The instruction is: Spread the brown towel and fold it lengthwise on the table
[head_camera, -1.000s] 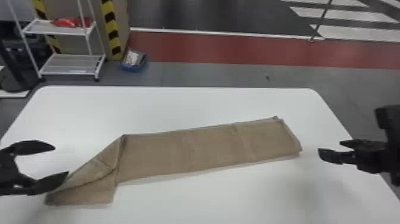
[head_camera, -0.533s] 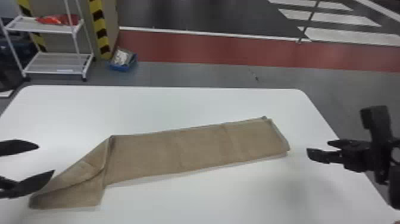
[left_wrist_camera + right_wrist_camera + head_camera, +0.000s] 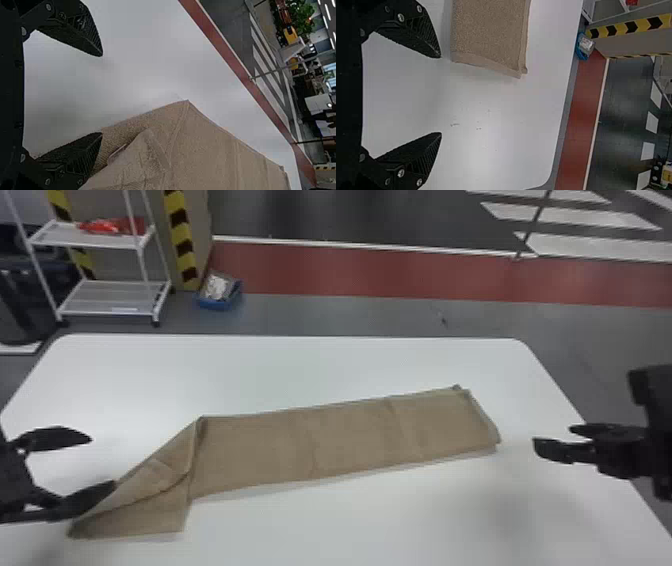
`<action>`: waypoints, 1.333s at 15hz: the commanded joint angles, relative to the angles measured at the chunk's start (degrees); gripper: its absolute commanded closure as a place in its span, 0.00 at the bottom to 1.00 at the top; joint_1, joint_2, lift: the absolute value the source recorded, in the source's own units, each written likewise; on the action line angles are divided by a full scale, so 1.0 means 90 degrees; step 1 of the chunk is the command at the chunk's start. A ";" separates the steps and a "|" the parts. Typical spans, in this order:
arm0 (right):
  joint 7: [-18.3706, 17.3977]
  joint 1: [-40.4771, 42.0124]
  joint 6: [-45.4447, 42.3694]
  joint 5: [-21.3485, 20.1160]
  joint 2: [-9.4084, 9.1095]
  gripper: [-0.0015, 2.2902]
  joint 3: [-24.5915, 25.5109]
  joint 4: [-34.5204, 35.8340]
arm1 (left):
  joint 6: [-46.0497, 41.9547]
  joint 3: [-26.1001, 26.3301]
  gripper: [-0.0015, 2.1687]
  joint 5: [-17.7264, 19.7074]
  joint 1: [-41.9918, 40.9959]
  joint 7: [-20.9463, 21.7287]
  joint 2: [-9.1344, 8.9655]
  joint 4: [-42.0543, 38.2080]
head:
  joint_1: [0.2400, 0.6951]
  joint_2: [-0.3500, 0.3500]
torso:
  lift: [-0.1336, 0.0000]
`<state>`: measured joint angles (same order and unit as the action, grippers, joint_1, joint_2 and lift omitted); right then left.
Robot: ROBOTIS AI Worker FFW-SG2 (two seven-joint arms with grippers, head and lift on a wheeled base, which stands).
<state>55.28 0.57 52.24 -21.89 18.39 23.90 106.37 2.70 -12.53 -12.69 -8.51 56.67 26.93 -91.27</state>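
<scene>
The brown towel lies as a long folded strip across the table, its left end turned over at an angle with a loose corner flap. My left gripper is open at that left end, its lower finger by the flap's edge. In the left wrist view the open left gripper has the towel beside one finger and nothing between them. Just off the towel's right end, my right gripper stands apart from it. In the right wrist view the right gripper is open, the towel's end beyond one finger.
The white table has rounded far corners. Beyond it on the floor stand a white shelf rack with red items and a blue bin. Bare tabletop lies behind and in front of the towel.
The head view has shifted back and forth slightly, moving towel and table together in it. The towel keeps its shape, and both grippers remain near its two ends.
</scene>
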 commanded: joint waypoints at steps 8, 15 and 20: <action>-0.0019 -0.0180 0.0031 -0.0068 -0.0012 0.09 -0.0088 -0.0139 | -0.1026 -0.0122 0.10 0.0395 -0.0324 0.1115 0.0016 -0.0298 | 1.00 0.26 | 0.07; -0.0029 -0.0219 -0.0066 -0.0058 0.0173 0.09 0.0069 -0.0374 | -0.1436 -0.0786 0.10 0.1205 -0.1076 0.1311 -0.0102 -0.1001 | 1.00 0.22 | 0.07; 0.0010 -0.0337 0.0383 0.0069 0.0271 0.09 0.0254 -0.0403 | -0.0147 -0.0366 0.13 0.0893 -0.1711 0.0354 -0.0561 -0.1831 | 1.00 0.12 | 0.07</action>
<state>55.29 -2.26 54.24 -21.40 20.55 26.12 102.75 -4.76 -17.51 -3.49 -22.74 61.56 23.06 -105.28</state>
